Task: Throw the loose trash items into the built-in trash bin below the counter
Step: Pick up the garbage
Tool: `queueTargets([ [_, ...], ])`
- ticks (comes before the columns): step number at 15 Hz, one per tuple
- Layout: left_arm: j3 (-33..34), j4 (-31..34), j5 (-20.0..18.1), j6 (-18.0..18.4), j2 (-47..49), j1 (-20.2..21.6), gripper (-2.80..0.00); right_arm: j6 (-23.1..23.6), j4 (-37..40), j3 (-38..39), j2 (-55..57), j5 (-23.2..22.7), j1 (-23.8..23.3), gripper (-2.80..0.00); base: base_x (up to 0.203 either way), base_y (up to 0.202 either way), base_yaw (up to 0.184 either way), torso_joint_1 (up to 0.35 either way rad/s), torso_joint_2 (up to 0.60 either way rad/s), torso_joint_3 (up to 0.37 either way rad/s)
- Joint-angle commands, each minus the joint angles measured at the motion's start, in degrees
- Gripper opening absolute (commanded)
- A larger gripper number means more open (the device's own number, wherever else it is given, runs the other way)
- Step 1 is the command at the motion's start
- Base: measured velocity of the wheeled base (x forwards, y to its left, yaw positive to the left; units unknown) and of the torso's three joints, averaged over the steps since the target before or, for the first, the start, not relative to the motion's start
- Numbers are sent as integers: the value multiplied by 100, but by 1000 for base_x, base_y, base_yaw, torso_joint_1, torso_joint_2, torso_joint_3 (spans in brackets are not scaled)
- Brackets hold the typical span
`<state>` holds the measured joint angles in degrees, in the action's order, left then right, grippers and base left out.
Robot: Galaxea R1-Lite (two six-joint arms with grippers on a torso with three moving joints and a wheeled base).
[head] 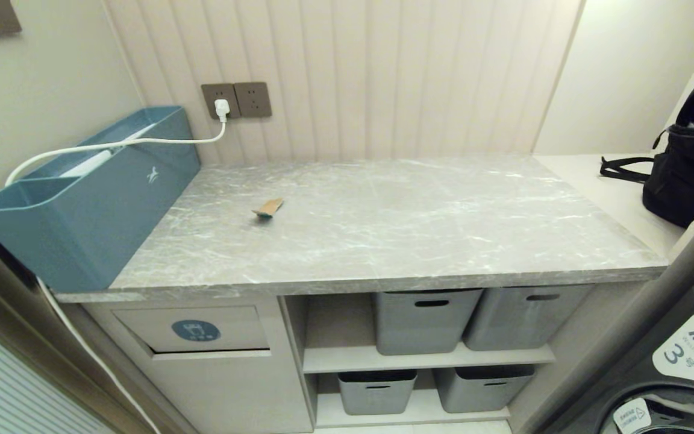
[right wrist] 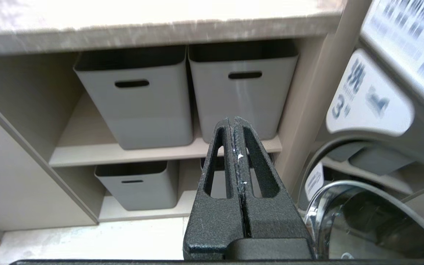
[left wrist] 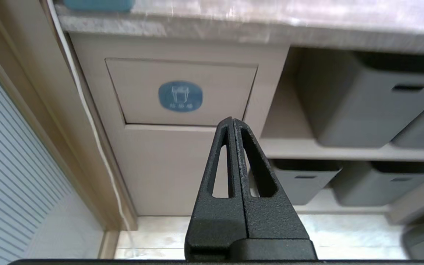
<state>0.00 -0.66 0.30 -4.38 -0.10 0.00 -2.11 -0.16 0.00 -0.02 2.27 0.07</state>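
One cardboard scrap [head: 268, 208] lay on the counter [head: 413, 241]; no second one showed. Left gripper [left wrist: 233, 119] and right gripper [right wrist: 233, 119] were pressed together, empty, above counter height, absent from the head view. Bin flap [left wrist: 180, 92] closed.

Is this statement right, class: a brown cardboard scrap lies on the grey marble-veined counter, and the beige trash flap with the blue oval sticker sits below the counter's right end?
Not quite. The beige trash flap with the blue oval sticker sits below the left end of the grey marble-veined counter, not the right; grey plastic tubs fill the shelves to its right. The head view shows this. The brown cardboard scrap does lie on the counter.
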Motion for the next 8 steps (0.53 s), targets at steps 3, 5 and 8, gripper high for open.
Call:
queueTargets([
  [3, 17, -21, -21, 14, 10, 0, -280, -9, -9, 9, 2, 8, 1, -280, 0, 0, 0, 274, -590, -312],
  [5, -21, -39, -22, 33, 10, 0, -280, -97, -11, 0, 2, 10, 1, -280, 0, 0, 0, 203, -442, -211],
  [8, -731, 68, -86, 38, 293, -1, -280, -97, -11, 9, 2, 10, 1, -280, 0, 0, 0, 36, -37, -34],
])
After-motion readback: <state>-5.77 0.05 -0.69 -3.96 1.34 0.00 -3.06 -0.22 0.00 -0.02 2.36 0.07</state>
